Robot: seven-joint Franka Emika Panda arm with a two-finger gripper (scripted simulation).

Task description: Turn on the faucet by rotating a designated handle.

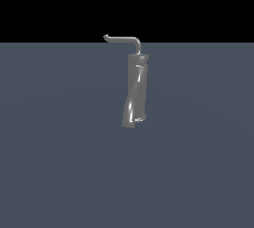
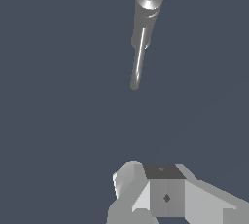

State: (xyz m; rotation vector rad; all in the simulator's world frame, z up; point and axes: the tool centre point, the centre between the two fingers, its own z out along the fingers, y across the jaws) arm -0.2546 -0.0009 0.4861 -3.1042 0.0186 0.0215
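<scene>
— Gripper [image 2: 160, 194] first: what is it doing?

— Only part of it is showing in the wrist view, a pale blocky body with a dark face. I cannot tell whether its jaws are apart or closed. It is sitting well apart from the faucet [image 1: 135, 90] and is not appearing in the exterior view at all.

— And the faucet?

— It is standing upright on the flat grey-blue floor [image 1: 54, 162], a twisted glossy column. The handle [image 1: 124, 39] is rising from its top and bending toward the exterior view's left, with nothing touching it.
</scene>
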